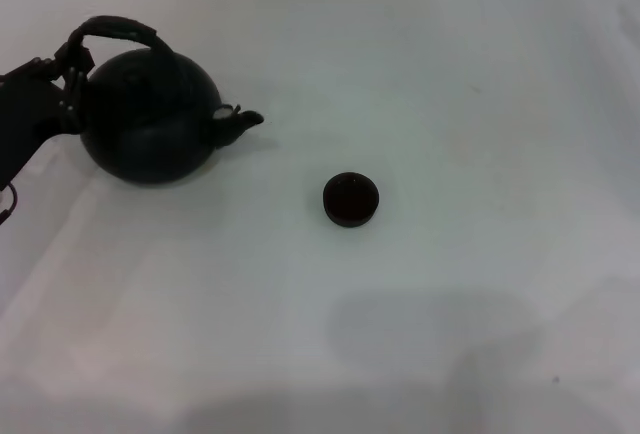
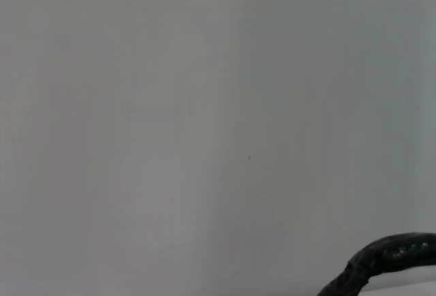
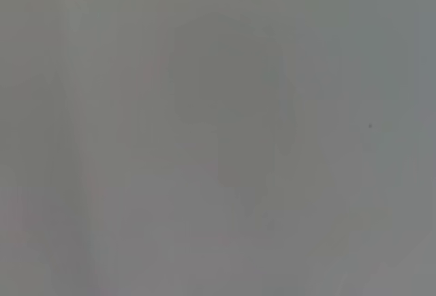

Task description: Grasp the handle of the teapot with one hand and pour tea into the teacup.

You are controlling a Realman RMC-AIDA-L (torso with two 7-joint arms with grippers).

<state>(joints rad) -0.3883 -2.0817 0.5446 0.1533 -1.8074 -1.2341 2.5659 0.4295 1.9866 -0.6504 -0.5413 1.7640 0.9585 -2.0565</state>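
- A bare white tabletop (image 1: pixel 450 74) surrounds the scene, with open surface between the pot's spout and the cup
- The large round matte-black teapot (image 1: pixel 150 124) sits at the table's left, its short spout aimed toward the small round dark handleless teacup (image 1: pixel 351 199), which stands well apart near the centre
- The rough wrapped arched handle (image 1: pixel 120 26) rises over the pot
- The black left gripper (image 1: pixel 70 79) is at the handle's left base; whether it grips cannot be told
- The right gripper is out of sight

The left gripper (image 1: pixel 72 79) reaches in from the left edge; whether its fingers are clamped around anything at its tip cannot be told. The right arm stays out of sight.
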